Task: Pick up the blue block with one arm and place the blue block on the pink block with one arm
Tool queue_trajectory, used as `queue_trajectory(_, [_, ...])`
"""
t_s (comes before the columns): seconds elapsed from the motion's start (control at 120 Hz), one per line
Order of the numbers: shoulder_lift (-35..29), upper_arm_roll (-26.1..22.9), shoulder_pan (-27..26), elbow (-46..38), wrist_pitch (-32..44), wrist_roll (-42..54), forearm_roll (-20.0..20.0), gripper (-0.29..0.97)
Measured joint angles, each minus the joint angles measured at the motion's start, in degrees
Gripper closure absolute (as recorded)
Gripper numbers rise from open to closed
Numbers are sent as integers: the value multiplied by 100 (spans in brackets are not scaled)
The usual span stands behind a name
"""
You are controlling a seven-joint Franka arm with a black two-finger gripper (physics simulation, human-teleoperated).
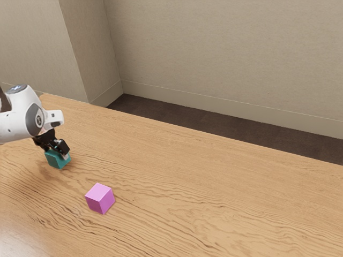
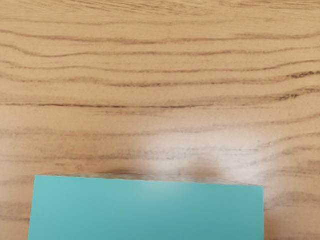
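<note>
Partly hidden: the blue block (image 1: 55, 160) sits directly under the gripper (image 1: 58, 152), with its top covered by the black hand.
You cannot tell whether the jaws pinch the block or merely straddle it, nor whether it rests on the table (image 1: 214, 187) or hangs just above. In your wrist view the block (image 2: 145, 210) is cut off at the edge, showing one teal face with a soft shadow on the wood beyond. The pink block (image 1: 99, 197) lies well apart from the jaws, toward the exterior view's right. The arm (image 1: 21, 115) is cropped at that view's left.
</note>
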Motion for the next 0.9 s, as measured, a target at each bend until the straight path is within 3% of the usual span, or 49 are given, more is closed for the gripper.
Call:
queue_trajectory(0.267, [82, -14, 4, 10, 0, -3, -32, 0])
queue_trajectory(0.442, [72, -10, 0, 2, 7, -38, -92, 27])
queue_trajectory(0.592, [-73, -1, -19, -72, 24, -116, -58, 33])
queue_trajectory(0.783, [-2498, -36, -458, -1994, 37, -540, 28, 33])
queue_trajectory(0.9, [-3552, -124, -894, -2860, 38, -1062, 389, 33])
